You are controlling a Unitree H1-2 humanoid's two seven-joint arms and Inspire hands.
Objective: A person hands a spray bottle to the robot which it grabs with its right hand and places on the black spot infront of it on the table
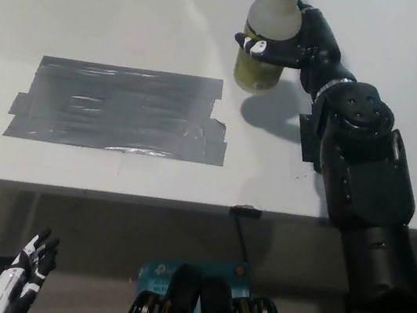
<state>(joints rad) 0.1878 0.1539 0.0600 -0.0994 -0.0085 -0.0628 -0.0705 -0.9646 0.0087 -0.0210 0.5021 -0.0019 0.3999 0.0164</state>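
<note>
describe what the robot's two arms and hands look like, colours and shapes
The right arm is glossy black, built of bulky rounded segments, with a thin pale ring at the wrist. The right hand is black too, with a small white marking near one fingertip. The left hand, low at the lower left below the table edge, is white with black fingers. No loose cables show on either.

White tabletop (122, 0), front edge running across the lower frame. Flat on it, left of centre: a patch of dark grey tape strips (121, 108), overlapped, ragged at both ends, sheen on the surface.
</note>
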